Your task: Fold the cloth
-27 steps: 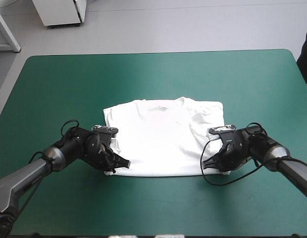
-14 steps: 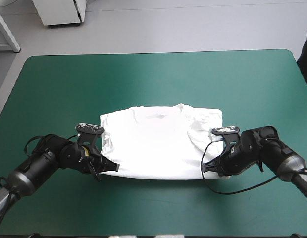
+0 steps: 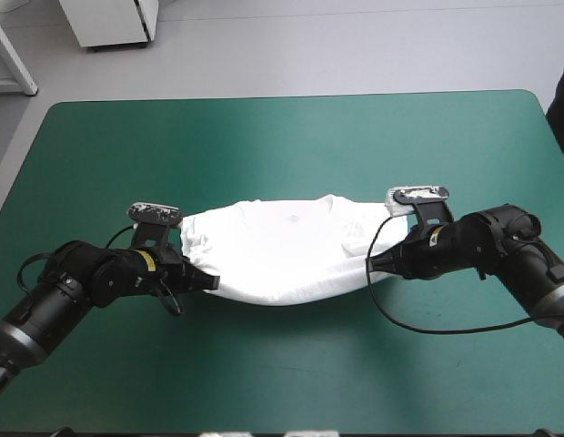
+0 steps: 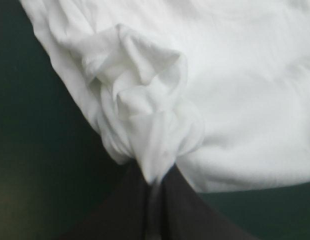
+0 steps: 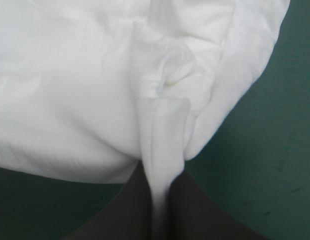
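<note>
Wrist views show me left gripper (image 4: 154, 184) and right gripper (image 5: 160, 186) clamped on the T-shirt (image 3: 282, 253); only high view shows it sagging between.

This looked like a robotics lab or test room rather than a home. Two robot arms, the left arm (image 3: 73, 296) and the right arm (image 3: 514, 255), reached over a table (image 3: 282, 137) with a teal-green cover. Beyond its far edge lay furnishings of a plain, workaday kind: a pale grey floor (image 3: 355, 45), a white cabinet (image 3: 109, 23) and a white frame leg (image 3: 14, 55).
</note>
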